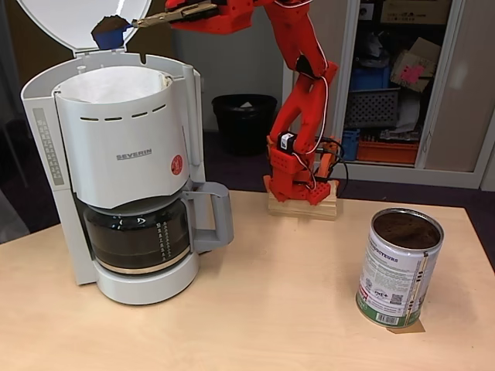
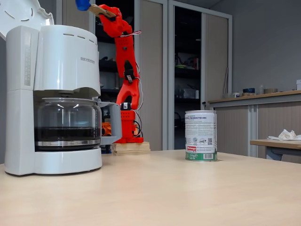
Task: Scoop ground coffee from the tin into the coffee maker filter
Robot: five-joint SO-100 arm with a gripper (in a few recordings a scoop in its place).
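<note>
A white coffee maker [image 1: 124, 154] [image 2: 61, 70] stands at the table's left with its lid [image 1: 73, 19] up. A white paper filter [image 1: 112, 81] sits open in its top. My red gripper [image 1: 182, 14] [image 2: 106, 12] is shut on the handle of a blue scoop [image 1: 108, 35] [image 2: 83, 4]. The scoop hangs level just above the filter's back edge, heaped with dark ground coffee [image 1: 110, 22]. The tin [image 1: 398, 267] [image 2: 201, 135] stands open at the table's right, with ground coffee [image 1: 407, 229] filling it near the rim.
A glass carafe [image 1: 139, 236] with dark liquid sits in the machine. The arm's base is on a wooden block [image 1: 305, 205] at the table's back edge. A black bin [image 1: 244, 120] and shelves stand on the floor behind. Bare tabletop [image 1: 278, 309] lies between machine and tin.
</note>
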